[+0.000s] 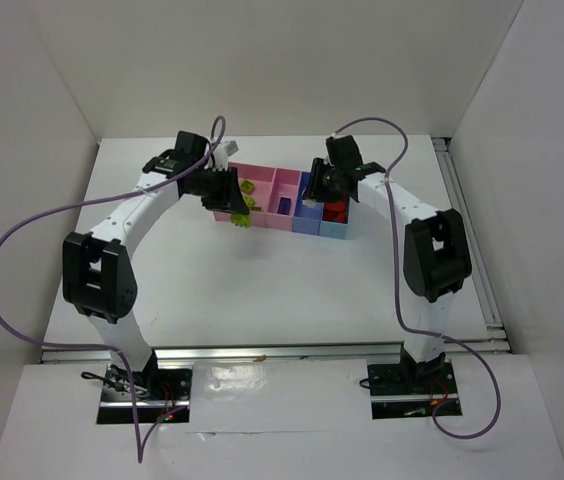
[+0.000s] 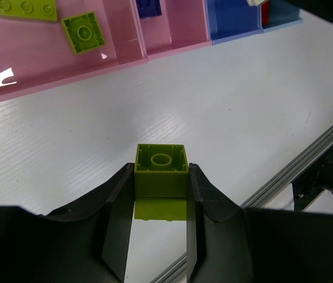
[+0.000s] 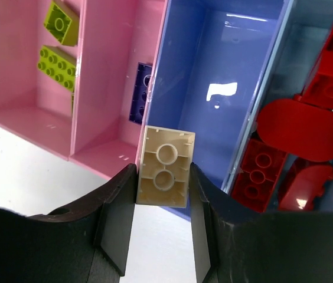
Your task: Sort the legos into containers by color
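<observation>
The left gripper (image 2: 161, 177) clamps a yellow-green plastic brick (image 2: 161, 160) over the white table (image 2: 243, 118) at 6 o'clock of the wide pink bin (image 2: 30, 65), while the right gripper (image 3: 164, 180) pinches a whitish plastic brick (image 3: 165, 165) at the deep blue bin (image 3: 225, 135)'s 6 o'clock rim.

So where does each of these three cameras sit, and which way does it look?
Top external: above and behind the arms, looking down on table and containers; left arm and right arm show.
Left wrist: on that arm, looking down past the left pincer, gripping a green lego over the table.
Right wrist: likewise, past the right pincer, gripping a whitish lego over the containers.
Both wrist views show the dark blue lego.
</observation>
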`<state>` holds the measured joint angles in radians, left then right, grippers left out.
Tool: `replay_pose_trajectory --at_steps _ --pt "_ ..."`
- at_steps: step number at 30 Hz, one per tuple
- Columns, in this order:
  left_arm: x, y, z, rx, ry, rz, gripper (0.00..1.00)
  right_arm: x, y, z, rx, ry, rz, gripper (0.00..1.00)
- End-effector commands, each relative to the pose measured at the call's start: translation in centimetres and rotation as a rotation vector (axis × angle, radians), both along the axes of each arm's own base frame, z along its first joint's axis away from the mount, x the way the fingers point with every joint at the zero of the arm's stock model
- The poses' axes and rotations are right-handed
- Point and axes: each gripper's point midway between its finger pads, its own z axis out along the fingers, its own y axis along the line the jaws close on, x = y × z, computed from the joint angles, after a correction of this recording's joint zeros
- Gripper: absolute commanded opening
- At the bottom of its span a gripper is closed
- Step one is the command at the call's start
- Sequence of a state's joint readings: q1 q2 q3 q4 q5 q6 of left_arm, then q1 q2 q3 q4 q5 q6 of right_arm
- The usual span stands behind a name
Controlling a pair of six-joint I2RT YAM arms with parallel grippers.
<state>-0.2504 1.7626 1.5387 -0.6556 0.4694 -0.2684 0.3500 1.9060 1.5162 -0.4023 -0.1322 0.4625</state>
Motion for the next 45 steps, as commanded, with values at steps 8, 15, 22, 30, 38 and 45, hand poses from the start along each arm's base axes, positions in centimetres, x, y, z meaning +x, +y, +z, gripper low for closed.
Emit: replay_pose_trajectory --at_steps 8,15,22,30,38,45 --pt "2.3 -0.7 2.5 -0.073 -0.048 0.005 0.00 2.6 0.1 0.4 -0.065 -0.046 -0.042 0.45" --pt "2.8 -0.7 3.0 -0.124 -0.010 0.024 0.00 2.7 0.0 1.4 -0.070 -0.067 -0.030 0.70" --pt "3.0 -0.5 3.8 -0.149 0.006 0.070 0.00 -1.4 3.8 8.0 0.132 -0.220 0.227 0.69" --pt "3.5 -0.8 3.5 -0.055 0.032 0.271 0.00 -7.2 10.3 11.7 0.321 -0.238 0.493 0.72" --pt "2.8 -1.2 3.8 0.017 0.044 0.399 0.00 -8.3 15.2 11.6 0.401 -0.206 0.544 0.78" --pt "2.9 -0.7 4.8 0.022 0.017 0.427 0.00 -8.2 14.6 9.6 0.339 -0.167 0.441 0.81"
